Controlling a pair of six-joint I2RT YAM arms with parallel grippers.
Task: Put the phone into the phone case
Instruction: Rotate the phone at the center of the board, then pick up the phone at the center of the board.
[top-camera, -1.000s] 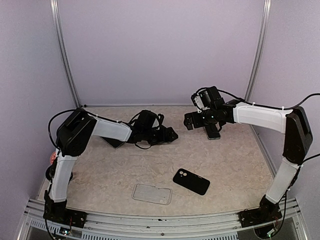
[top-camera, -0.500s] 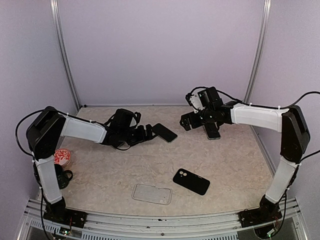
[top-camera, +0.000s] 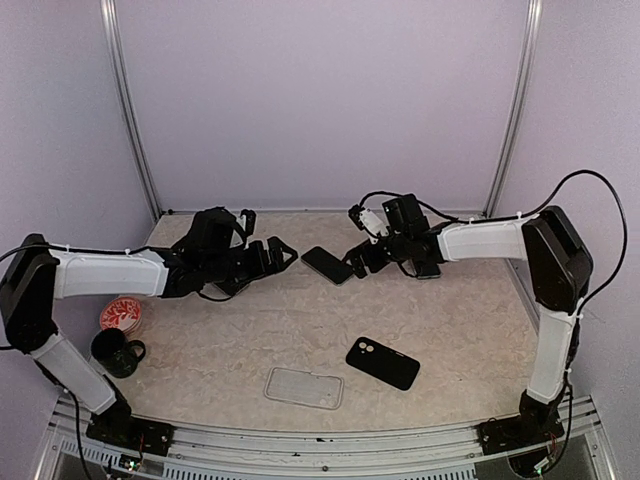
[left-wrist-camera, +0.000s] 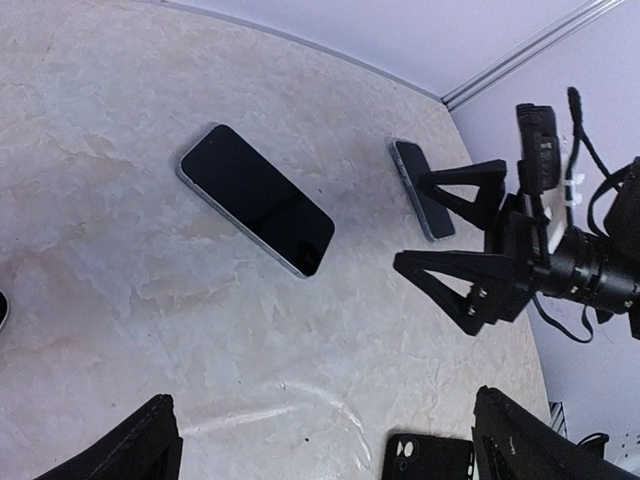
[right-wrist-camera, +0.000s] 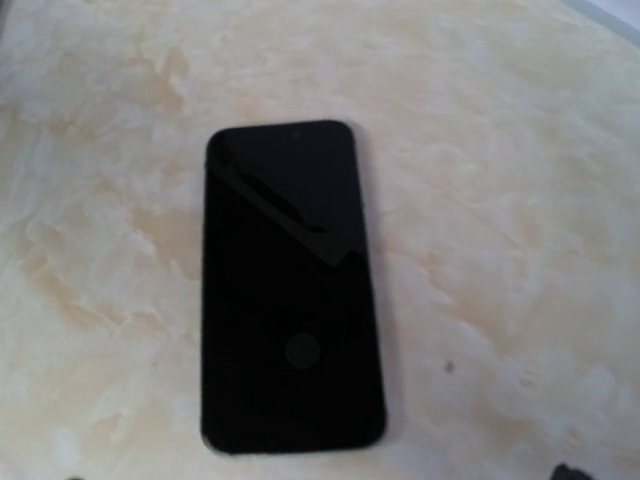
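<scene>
A black phone (top-camera: 327, 265) lies face up on the table between my two grippers; it also shows in the left wrist view (left-wrist-camera: 256, 199) and fills the right wrist view (right-wrist-camera: 293, 285). My left gripper (top-camera: 276, 253) is open, just left of it and apart from it. My right gripper (top-camera: 357, 262) is open at the phone's right end, holding nothing. A black phone case (top-camera: 382, 363) with a camera cutout lies nearer the front, its top edge also in the left wrist view (left-wrist-camera: 430, 460). A clear phone case (top-camera: 304, 388) lies left of it.
A second dark phone (top-camera: 428, 268) lies under the right forearm, seen lying face up in the left wrist view (left-wrist-camera: 421, 189). A red round item (top-camera: 122, 314) and a black mug (top-camera: 115, 352) sit at the left edge. Walls close the back and sides.
The left gripper pulled back to the left, uncovering the phone on the table. The right gripper moved left from the second phone to the first phone's right end.
</scene>
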